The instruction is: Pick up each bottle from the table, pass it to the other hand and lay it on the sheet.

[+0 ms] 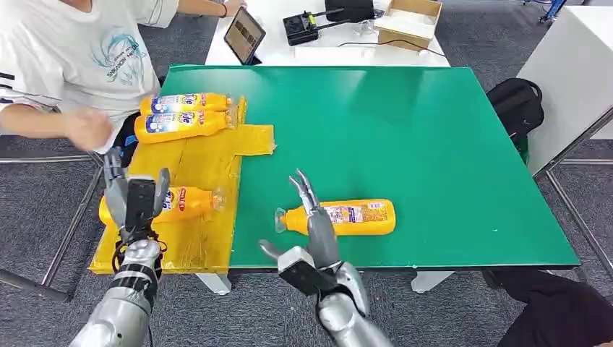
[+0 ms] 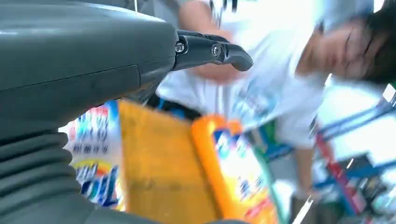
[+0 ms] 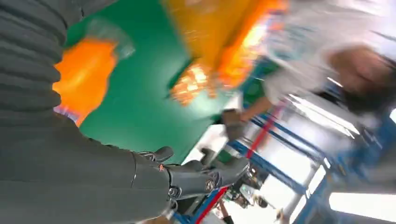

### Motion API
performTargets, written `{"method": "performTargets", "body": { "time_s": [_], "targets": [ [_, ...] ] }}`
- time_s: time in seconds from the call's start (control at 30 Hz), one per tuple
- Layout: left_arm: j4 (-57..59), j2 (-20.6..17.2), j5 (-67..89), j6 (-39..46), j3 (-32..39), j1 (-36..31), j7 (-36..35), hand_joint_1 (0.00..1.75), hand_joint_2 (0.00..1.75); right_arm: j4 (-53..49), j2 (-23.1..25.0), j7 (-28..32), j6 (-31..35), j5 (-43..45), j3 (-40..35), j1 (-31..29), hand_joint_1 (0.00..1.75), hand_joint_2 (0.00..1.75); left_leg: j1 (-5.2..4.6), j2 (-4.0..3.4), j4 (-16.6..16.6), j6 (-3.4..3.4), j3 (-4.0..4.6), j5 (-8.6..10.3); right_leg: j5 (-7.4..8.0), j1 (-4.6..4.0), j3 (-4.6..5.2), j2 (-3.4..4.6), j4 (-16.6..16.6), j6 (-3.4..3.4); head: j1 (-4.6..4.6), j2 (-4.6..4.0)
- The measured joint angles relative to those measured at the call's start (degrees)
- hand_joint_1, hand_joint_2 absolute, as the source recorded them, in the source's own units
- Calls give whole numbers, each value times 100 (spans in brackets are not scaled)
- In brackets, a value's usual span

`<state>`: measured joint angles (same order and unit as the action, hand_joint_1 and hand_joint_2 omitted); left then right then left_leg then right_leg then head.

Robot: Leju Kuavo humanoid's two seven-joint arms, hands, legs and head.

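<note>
Green surface fills the centre of the head view, with a yellow sheet taped over its left portion. Two bottles lie side by side at the upper end of the sheet, and a third bottle lies lower on the sheet, at centre left of the frame. The left hand stands just over the near end of that third bottle, fingers spread and holding nothing; whether they touch it cannot be told. One remaining bottle lies on bare green at lower centre, cap pointing left. The right hand is beside its cap end, fingers extended and apart, grasping nothing. A person sits at upper left. Assessment: three bottles appear placed; the fourth remains to be picked up, handed over and laid down.
</note>
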<state>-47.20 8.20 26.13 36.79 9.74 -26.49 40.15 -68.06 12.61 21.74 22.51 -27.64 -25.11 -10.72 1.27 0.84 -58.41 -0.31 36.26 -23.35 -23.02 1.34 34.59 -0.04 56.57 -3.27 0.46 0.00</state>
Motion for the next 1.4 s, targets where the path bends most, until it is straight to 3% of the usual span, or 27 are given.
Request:
{"method": "performTargets", "body": {
  "time_s": [0.23, 0.53, 1.17, 1.4],
  "targets": [
    [-1722, 203, -579, -278, -651, 1044, 7, 0, 175, 13, -830, -806, -679, -1002, 348, -586, 0, 175, -4, 2, -3, 3, 24, -2, 0, 2, 20, -1, -2, -2, 0, 0],
    [-2569, 275, -648, -282, -1079, 1561, 7, 0, 175, 214, -1237, -1184, -1235, -1304, 446, -850, 0, 175, 0, 0, -2, 3, 32, -2, -1, -1, 30, 0, -1, -2, 0, 0],
    [-2705, 358, -343, -208, -1499, 1828, 7, 0, 175, 1137, -1731, -1284, -2330, -877, 404, -975, 0, 175, -2, 1, -3, 5, 38, -4, -1, 1, 35, -1, -3, -3, 0, 0],
    [-2574, 358, -403, -218, -1589, 1822, 4, 0, 175, 1316, -1995, -1253, -2419, -825, 271, -1149, 0, 175, -2, 1, -3, 5, 29, -4, 0, 1, 29, 0, -5, -4, -2, 0]
  ]
}}
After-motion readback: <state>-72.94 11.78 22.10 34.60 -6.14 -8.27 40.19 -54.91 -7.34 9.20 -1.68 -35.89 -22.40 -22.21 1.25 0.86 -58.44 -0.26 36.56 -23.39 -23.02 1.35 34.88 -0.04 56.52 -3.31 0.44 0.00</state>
